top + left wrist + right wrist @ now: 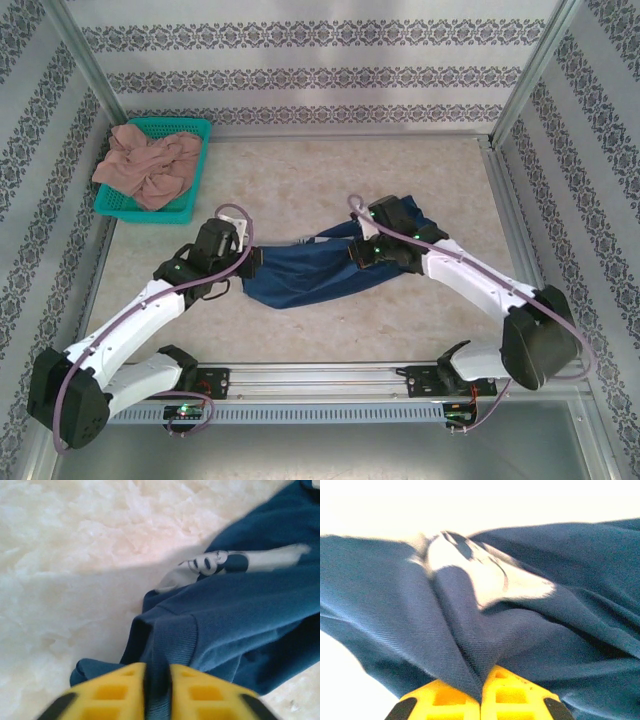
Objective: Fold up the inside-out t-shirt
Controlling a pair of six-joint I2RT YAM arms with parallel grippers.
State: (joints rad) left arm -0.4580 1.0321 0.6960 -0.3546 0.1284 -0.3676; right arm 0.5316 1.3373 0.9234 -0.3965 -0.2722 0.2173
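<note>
Navy t-shirt [300, 275] bears a white print [485, 580] (blurred, unreadable).

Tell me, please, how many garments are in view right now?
2. The navy t-shirt lies bunched at mid-table; the pinkish-tan garment is heaped in the teal basket at the far left corner. More could be hidden under that heap.

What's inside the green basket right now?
A crumpled pinkish-tan garment fills the green basket, spilling over its rim. Anything beneath the cloth is covered.
</note>
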